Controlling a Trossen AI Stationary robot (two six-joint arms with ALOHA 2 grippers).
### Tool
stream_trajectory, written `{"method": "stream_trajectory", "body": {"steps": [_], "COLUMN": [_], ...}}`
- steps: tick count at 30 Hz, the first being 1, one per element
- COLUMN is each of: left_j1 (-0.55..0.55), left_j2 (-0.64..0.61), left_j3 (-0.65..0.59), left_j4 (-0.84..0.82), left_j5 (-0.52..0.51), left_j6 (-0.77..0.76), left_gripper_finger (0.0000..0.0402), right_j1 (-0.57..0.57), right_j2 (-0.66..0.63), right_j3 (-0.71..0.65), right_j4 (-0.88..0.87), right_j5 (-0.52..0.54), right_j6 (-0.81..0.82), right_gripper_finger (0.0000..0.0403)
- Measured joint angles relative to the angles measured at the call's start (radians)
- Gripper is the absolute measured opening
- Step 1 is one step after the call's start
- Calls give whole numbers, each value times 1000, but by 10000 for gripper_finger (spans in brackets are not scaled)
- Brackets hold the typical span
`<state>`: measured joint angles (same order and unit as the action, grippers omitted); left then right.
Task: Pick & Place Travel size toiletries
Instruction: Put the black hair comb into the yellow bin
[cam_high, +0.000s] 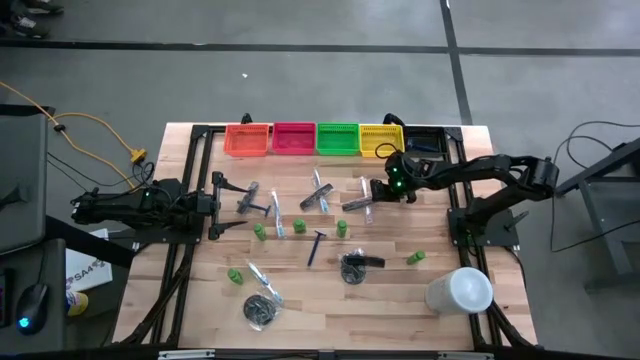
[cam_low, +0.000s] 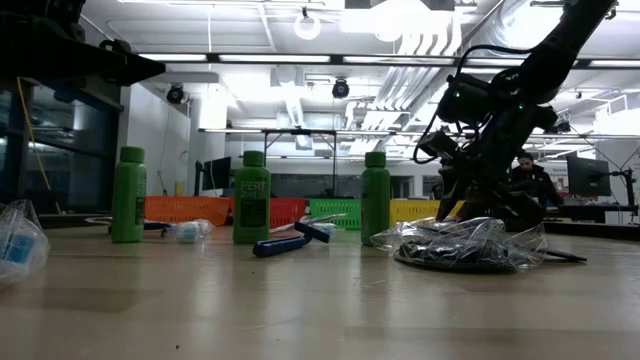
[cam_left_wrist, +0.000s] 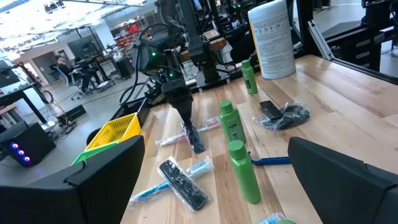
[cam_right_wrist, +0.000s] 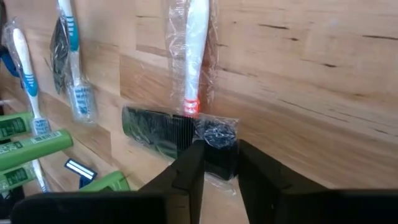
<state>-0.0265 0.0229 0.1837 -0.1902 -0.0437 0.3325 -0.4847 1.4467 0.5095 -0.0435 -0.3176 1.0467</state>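
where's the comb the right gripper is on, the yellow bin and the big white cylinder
wrapped comb (cam_right_wrist: 163, 129), right wrist view, on its dark teeth
yellow bin (cam_high: 380, 139), high view, on its rim
white cylinder (cam_high: 461, 290), high view, on its top end

**Toiletries spread on the worktop, seen from above**

The wooden worktop carries scattered toiletries: green bottles, a dark-blue razor, wrapped toothbrushes and dark bundles. Four coloured bins stand in a row at the far edge. The right tool is low beside a comb. The left tool waits at the left side. A white cylinder stands near the right corner.
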Motion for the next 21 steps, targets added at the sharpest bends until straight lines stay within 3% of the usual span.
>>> {"method": "stream_trajectory", "body": {"steps": [9,21], "left_j1": [0,0], "left_j2": [0,0], "left_j3": [0,0], "left_j4": [0,0], "left_j5": [0,0], "left_j6": [0,0], "left_gripper_finger": [397,397], "right_j1": [0,0], "right_j2": [0,-12], "right_j3": [0,2], "right_j4": [23,123], "right_j5": [-2,-36], "right_j6": [-1,4], "right_gripper_finger": [69,18]}}
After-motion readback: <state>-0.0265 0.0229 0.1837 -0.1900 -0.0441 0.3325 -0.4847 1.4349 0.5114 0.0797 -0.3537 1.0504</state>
